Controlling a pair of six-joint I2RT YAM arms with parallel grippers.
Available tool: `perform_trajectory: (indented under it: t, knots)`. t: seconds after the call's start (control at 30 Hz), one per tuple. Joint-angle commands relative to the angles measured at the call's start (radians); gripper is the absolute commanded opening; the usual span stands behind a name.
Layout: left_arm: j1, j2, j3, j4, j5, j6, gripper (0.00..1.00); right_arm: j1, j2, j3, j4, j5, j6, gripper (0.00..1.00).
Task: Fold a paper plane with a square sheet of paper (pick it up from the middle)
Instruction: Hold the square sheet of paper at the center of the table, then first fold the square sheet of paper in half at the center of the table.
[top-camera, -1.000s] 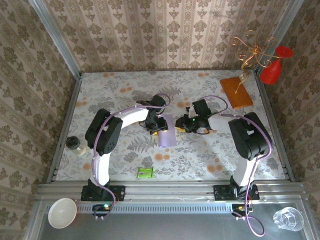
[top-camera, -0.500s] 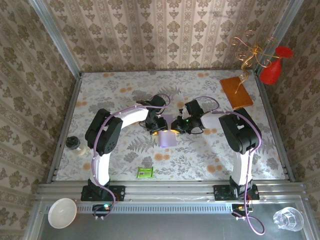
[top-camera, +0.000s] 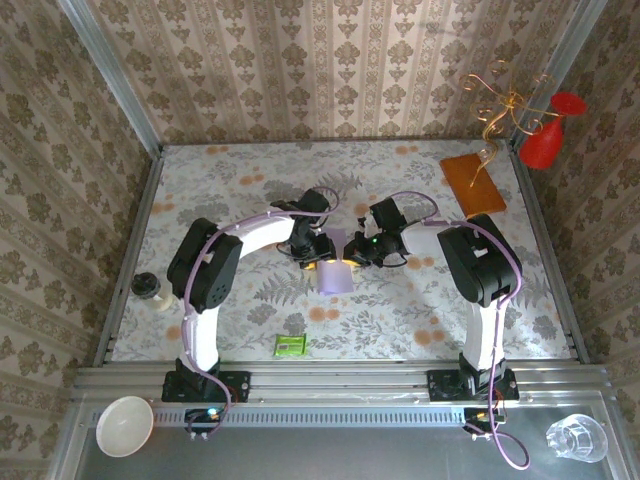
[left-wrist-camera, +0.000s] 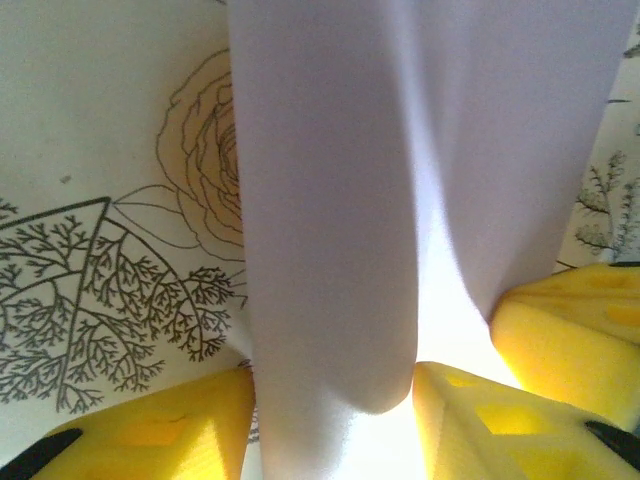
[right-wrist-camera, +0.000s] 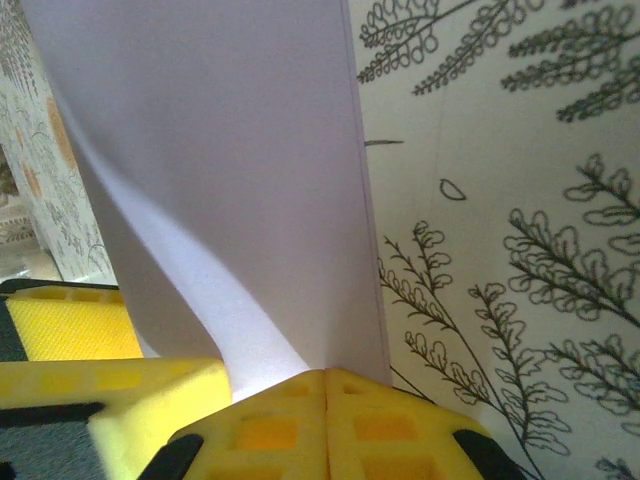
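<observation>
The square sheet of paper is pinched at its 3 o'clock side by the closed right gripper; a curled fold is clasped in the left gripper.

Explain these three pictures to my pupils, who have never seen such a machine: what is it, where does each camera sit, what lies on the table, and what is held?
The machine is two robot arms bolted at the near edge of a flower-patterned table, each ending in a two-finger gripper. The wide picture comes from a camera above and behind them. The two close-ups come from cameras on the wrists.

Both grippers are at the square sheet of paper, pale lavender, in the middle of the table. In the right wrist view the right gripper is shut, pinching the sheet. In the left wrist view the left gripper has its yellow fingers apart around a rounded bulge of paper. Whether it squeezes is unclear.

Also on the table are an orange-brown board and a green packet.
</observation>
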Motion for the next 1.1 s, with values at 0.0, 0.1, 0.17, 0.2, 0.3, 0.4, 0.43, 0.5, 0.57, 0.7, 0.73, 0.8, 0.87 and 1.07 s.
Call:
perform_trajectory:
  t: [0.0,0.1,0.17,0.2,0.3,0.4,0.43,0.5,0.57,0.7,0.73,0.8,0.87,1.07]
  knots:
    - [0.030,-0.070,-0.009,-0.017,0.019,0.032,0.50,-0.003,0.114,-0.042,-0.168,0.157,-0.039,0.09]
    - [0.052,-0.154,-0.007,-0.005,0.016,0.036,0.51,-0.003,0.125,-0.039,-0.180,0.166,-0.041,0.08]
    - [0.058,-0.192,-0.020,0.021,0.026,0.035,0.49,-0.004,0.126,-0.033,-0.189,0.173,-0.041,0.08]
    - [0.058,-0.206,-0.030,0.045,0.043,0.034,0.46,-0.003,0.125,-0.033,-0.191,0.174,-0.041,0.08]
    - [0.053,-0.201,-0.066,0.134,0.130,0.010,0.38,-0.003,0.126,-0.030,-0.199,0.181,-0.041,0.08]
    - [0.040,-0.158,-0.083,0.198,0.208,-0.014,0.26,-0.003,0.131,-0.029,-0.208,0.185,-0.041,0.08]
    - [0.034,-0.145,-0.081,0.207,0.219,-0.014,0.23,-0.004,0.131,-0.028,-0.211,0.185,-0.041,0.08]
    - [0.023,-0.113,-0.070,0.206,0.227,-0.006,0.19,-0.004,0.134,-0.028,-0.213,0.185,-0.043,0.08]
    - [0.020,-0.085,-0.059,0.199,0.237,0.001,0.15,-0.003,0.137,-0.027,-0.215,0.187,-0.043,0.08]
    - [0.020,-0.040,-0.048,0.187,0.245,0.010,0.08,-0.004,0.137,-0.027,-0.221,0.188,-0.042,0.08]
    - [0.021,-0.033,-0.046,0.182,0.246,0.013,0.07,-0.004,0.136,-0.027,-0.221,0.189,-0.041,0.08]
    - [0.021,-0.014,-0.037,0.170,0.250,0.020,0.06,-0.004,0.135,-0.028,-0.224,0.188,-0.041,0.08]
    - [0.020,0.001,-0.029,0.164,0.259,0.027,0.05,-0.004,0.135,-0.027,-0.226,0.190,-0.041,0.08]
    - [0.028,0.046,-0.012,0.122,0.259,0.050,0.04,-0.004,0.140,-0.027,-0.240,0.197,-0.035,0.07]
